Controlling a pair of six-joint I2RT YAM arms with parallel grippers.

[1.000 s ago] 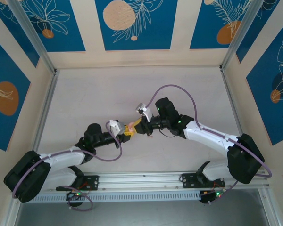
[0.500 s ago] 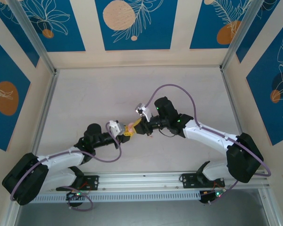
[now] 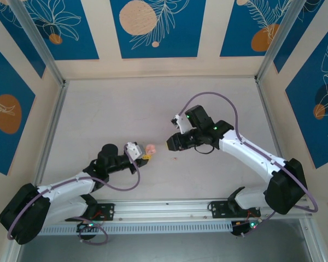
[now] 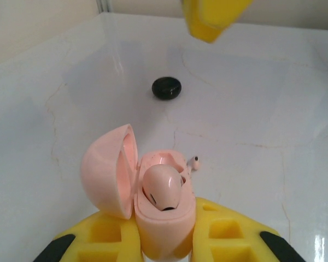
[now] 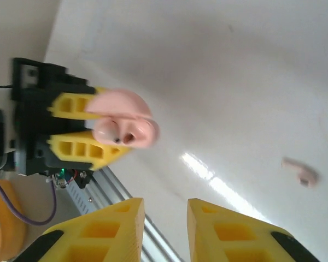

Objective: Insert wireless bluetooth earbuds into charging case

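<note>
Left pincer (image 4: 164, 233) is clamped on the open pink charging case (image 4: 135, 203), lid flipped to one side. I count two pink earbuds. One earbud (image 4: 163, 187) sits in the case and the second earbud (image 4: 194, 162) lies loose on the tabletop (image 4: 262, 109) just past it. There's one small black rounded thing (image 4: 167, 88) farther out, can't tell if it's a bud or a case. Right pincer (image 5: 165, 218) is released, fingers apart with nothing between, pointing at the case from nearby.
</note>
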